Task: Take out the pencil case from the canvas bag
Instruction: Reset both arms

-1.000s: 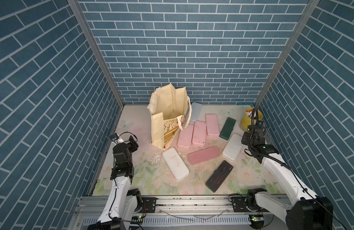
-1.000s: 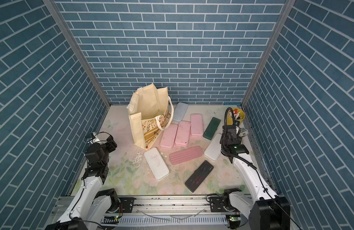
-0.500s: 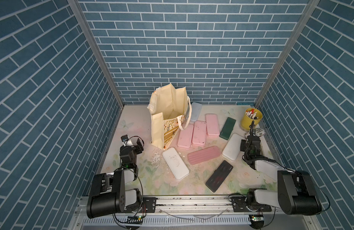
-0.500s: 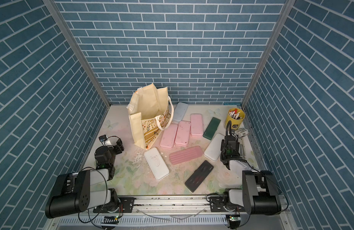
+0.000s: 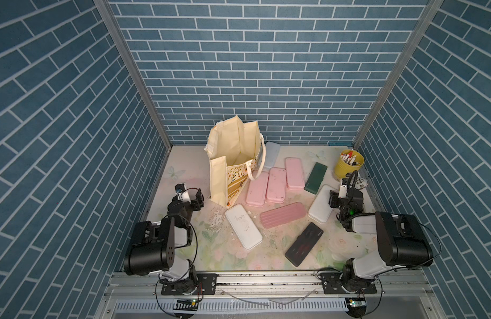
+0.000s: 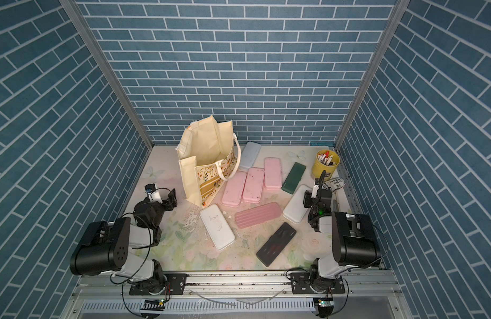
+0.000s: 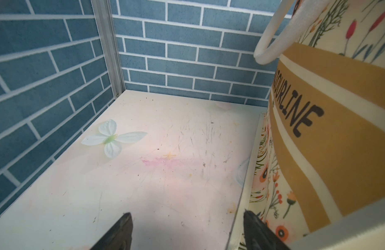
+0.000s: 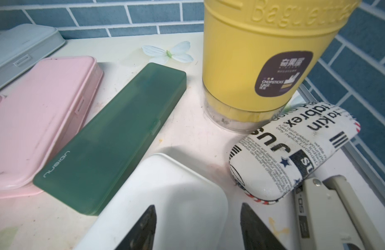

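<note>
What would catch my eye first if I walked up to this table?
Probably the tall cream canvas bag, standing open toward the back of the table, left of centre. Next, the flat cases scattered beside it: three pink cases side by side, a green case, and a black case nearest the front. A yellow pot of pens sits in the far right corner.

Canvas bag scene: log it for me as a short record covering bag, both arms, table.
bag: canvas bag upright, mouth open, no case visible inside
left gripper: open, empty, low beside bag
right gripper: open, empty, by white case
table: pencil cases lie outside bag; yellow pen pot near right gripper
</note>
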Robot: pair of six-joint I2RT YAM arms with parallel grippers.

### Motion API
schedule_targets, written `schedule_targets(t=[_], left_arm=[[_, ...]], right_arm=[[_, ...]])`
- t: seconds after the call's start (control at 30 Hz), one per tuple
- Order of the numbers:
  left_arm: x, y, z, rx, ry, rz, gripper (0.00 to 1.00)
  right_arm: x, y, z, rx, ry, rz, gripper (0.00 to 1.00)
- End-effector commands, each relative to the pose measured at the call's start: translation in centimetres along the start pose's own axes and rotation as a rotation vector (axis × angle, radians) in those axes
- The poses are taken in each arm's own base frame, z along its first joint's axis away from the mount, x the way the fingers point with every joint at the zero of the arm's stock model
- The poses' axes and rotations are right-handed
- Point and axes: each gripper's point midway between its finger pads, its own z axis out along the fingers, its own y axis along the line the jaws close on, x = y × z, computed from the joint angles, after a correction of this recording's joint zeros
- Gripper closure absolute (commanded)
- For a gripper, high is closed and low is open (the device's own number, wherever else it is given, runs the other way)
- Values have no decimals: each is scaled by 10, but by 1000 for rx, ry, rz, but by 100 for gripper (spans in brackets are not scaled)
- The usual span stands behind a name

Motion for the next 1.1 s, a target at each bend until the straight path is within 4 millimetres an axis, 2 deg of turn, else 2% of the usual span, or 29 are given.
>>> schedule_targets(t=[0.0, 0.2, 0.23, 0.27, 0.3, 0.33, 0.47, 0.53, 1.07], left_arm=[[-5, -10, -1, 51, -61, 39, 19], [-3, -4, 5, 1, -31, 37, 16], [-3, -4, 6, -11, -22, 38, 14], [-3, -3, 8, -26, -13, 41, 11], [-2, -3, 11, -38, 4, 50, 1], [-1, -6, 15, -37, 27, 66, 1], [5, -16, 32, -84, 131, 147, 1], [4, -18, 33, -122, 139, 193, 1], [5, -17, 33, -136, 142, 196, 1]], right_arm=[[-22, -3, -1, 13, -90, -11, 37], [-21, -10, 3, 47, -65, 9, 36], [-21, -13, 2, 65, -67, 17, 27], [-21, -14, 2, 72, -70, 20, 2], [-21, -15, 1, 74, -71, 20, 1], [-21, -15, 1, 77, -72, 21, 1], [-21, -17, 1, 86, -75, 22, 1], [-22, -18, 1, 96, -78, 26, 1], [-21, -18, 2, 95, -70, 26, 1]])
